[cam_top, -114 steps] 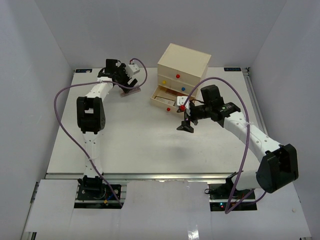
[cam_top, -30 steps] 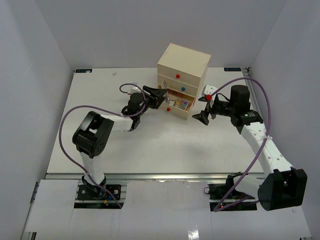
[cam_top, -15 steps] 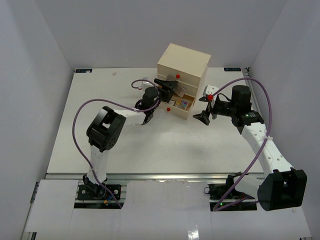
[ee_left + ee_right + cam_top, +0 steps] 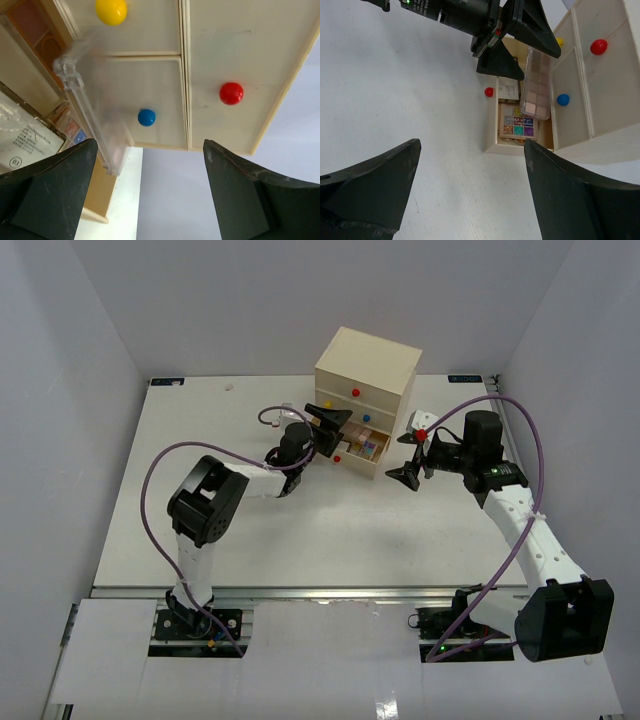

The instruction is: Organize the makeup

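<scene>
Makeup (image 4: pixel 519 125) sits in the open bottom drawer (image 4: pixel 492 145) of the chest, so that's where the action is.

Biggest first: the table (image 4: pixel 200 460) is plain matte white with loads of bare room in front and to the left. The chest (image 4: pixel 367 365) is pale, smooth-looking wood, boxy, parked at the far edge around the middle. Only the bottom drawer sticks out toward the arms. I count four round glossy knobs: two red (image 4: pixel 598 46), one blue (image 4: pixel 146 117), one yellow (image 4: pixel 111 10). Two purple cables (image 4: pixel 150 490), one looping off each arm.

I can make out three makeup items in the drawer:
- long palette (image 4: pixel 536 85), pale pink pans in a clear hard plastic case, tilted up on edge over the drawer and leaning against the chest front
- grid palette (image 4: pixel 516 121), flat, small bright squares
- printed packet (image 4: pixel 509 90), white with tiny text, also flat

The left gripper (image 4: pixel 330 425) is right at the drawer with its black wedge-shaped fingers (image 4: pixel 50 195) spread wide, not clamped on anything. The clear case is just beside one finger, but I can't tell if it's touching.

The right gripper (image 4: pixel 410 455) hangs over bare table near the chest's front right corner, apart from it. Its jaws are wide open too, with nothing between them.
</scene>
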